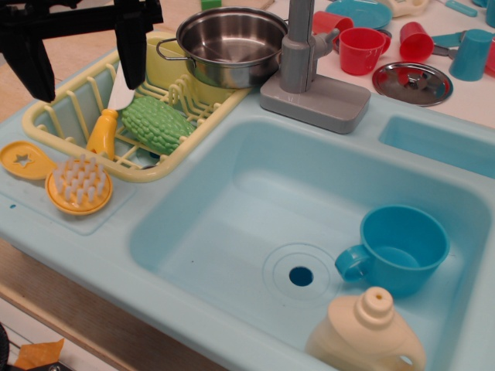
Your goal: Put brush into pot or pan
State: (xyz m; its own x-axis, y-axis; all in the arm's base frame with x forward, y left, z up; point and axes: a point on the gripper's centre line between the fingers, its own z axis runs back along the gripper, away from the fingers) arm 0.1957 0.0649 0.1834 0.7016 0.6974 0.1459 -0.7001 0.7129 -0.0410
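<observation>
The brush (79, 185), a round orange-yellow disc with pale bristles facing up, lies on the light blue counter at the left, in front of the yellow dish rack (69, 116). The shiny steel pot (230, 45) stands at the rack's far right end, open and empty. My black gripper (83, 66) hangs at the top left above the rack, its two fingers spread wide with nothing between them. It is well above and behind the brush.
The brush's flat orange handle with a star cutout (23, 159) points left. The rack holds an orange-handled knife (102, 133) and a green bumpy vegetable (156, 125). A grey faucet (305, 69) stands by the pot. The sink (232, 224) holds a blue cup (398, 249) and cream bottle (370, 334).
</observation>
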